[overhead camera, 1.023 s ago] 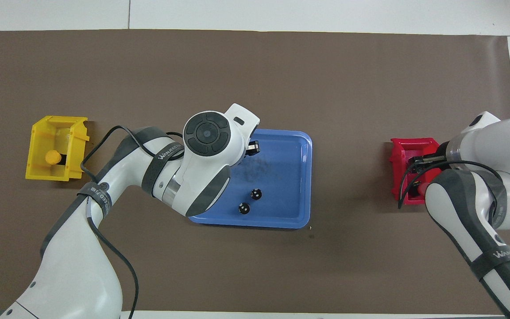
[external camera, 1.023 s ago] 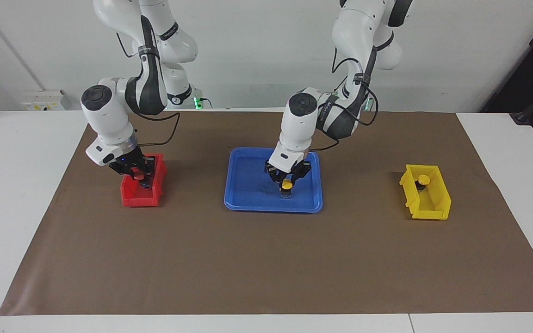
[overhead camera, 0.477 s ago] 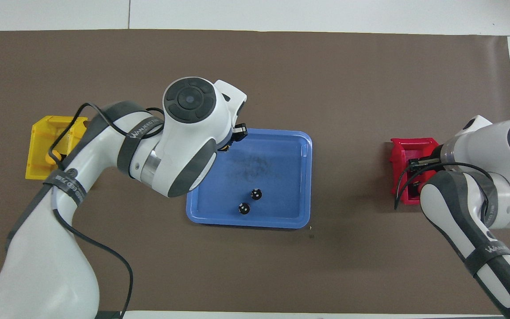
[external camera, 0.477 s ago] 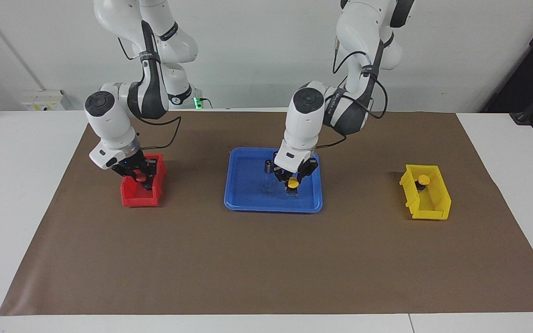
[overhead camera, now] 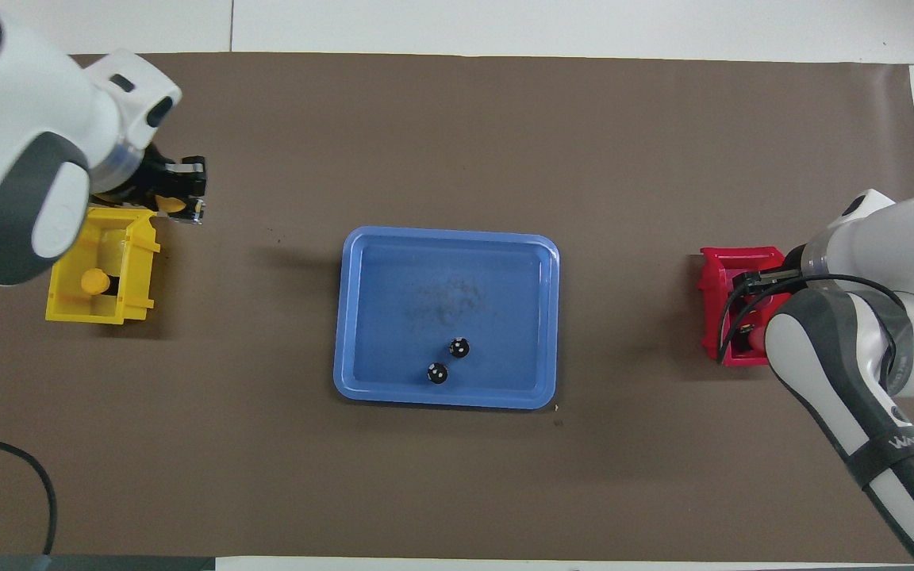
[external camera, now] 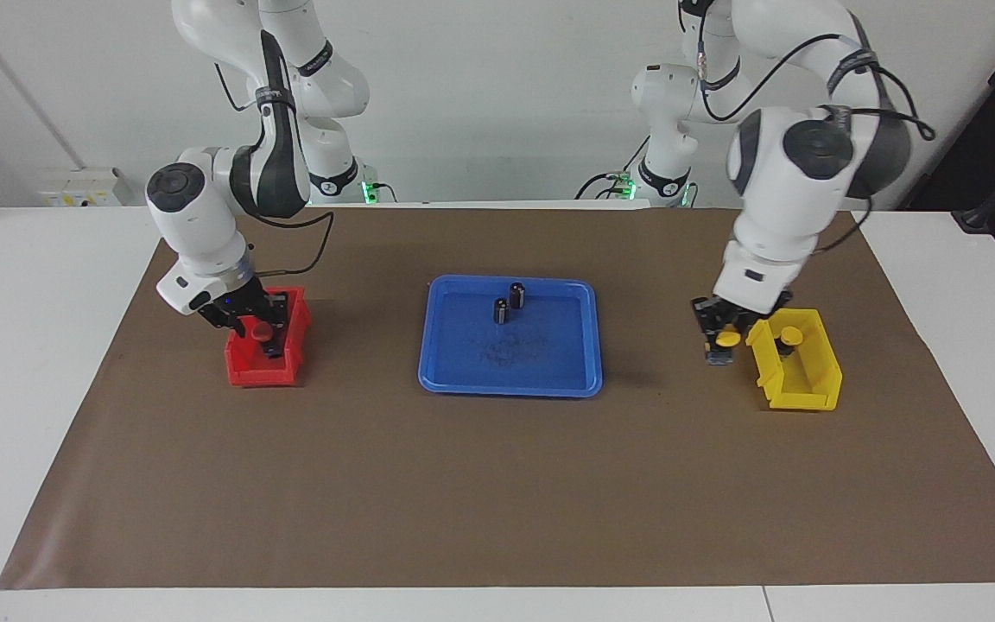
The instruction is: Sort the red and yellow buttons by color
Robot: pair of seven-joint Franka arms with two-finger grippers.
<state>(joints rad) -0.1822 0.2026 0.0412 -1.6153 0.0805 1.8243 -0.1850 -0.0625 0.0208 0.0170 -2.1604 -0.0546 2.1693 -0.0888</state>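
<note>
The left pincer (external camera: 725,339) hangs over the mat (external camera: 497,484) just beside the yellow bin (external camera: 795,358), on the side toward the blue tray (external camera: 510,380). Its fingers are clamped tight on a yellow button (external camera: 726,339), cap facing us, small dark body below. From overhead that pincer (overhead camera: 179,194) shows at the bin's (overhead camera: 100,274) corner, the button (overhead camera: 175,205) only a sliver of yellow between black fingers.

Inside the yellow bin sits another yellow button (external camera: 789,337), upright, at the end nearer the robots; overhead it (overhead camera: 95,280) reads as a round yellow cap against the bin's floor.

Over at the right arm's end of the tabletop (external camera: 40,345), the right pincer (external camera: 257,330) is down in the red bin (external camera: 263,358). A red button (external camera: 261,331) sits right at its fingertips. The fingers look parted, but whether they grip the cap or stand clear of it, I cannot tell. From overhead the arm covers only part of that bin (overhead camera: 723,317), and the red (overhead camera: 757,337) button peeks out beside the wrist. I can make out just the one red button.

In the tray stand two dark cylinders (external camera: 508,304) with silvery tops, close together, at the end nearer the robots; overhead they (overhead camera: 449,358) are two black dots.
</note>
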